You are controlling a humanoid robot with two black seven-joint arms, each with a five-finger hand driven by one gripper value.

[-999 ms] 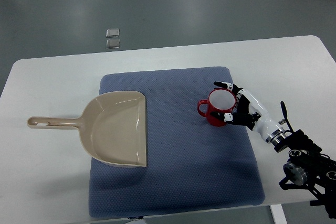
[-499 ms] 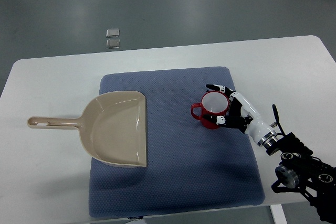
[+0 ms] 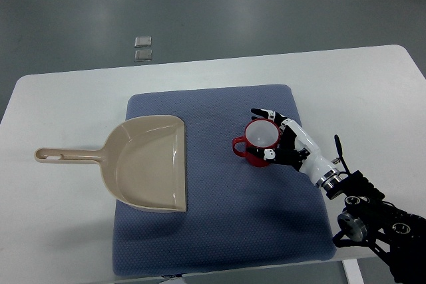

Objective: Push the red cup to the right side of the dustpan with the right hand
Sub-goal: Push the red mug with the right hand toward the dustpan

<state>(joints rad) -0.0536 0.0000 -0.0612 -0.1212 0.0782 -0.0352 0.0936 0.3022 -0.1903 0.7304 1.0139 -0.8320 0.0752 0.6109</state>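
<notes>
We are mid-push. Our right hand is wrapped around the right flank of the red cup, fingers curled round the far side of the rim and the thumb tucked against the near wall, so the cup sits cradled rather than lifted. The cup stands upright on the blue mat, handle pointing left toward the dustpan.

How far along? By our reckoning, partway. The cup is right of the mat's centre, and a clear band of mat lies between it and the dustpan's straight open edge. The cup is on the correct side, but we judge it not yet beside the pan; what is left is a slide leftward until it sits near that edge.

Nothing stands in the lane: the strip of mat between cup and pan is bare. The dustpan lies flat, mouth facing the cup, its long handle reaching off the mat onto the white table. Beyond the table, two small pale squares lie on the grey floor, well out of play. Our left arm does not show.

One risk we see: the textured mat could drag at the cup's base and tip it.
</notes>
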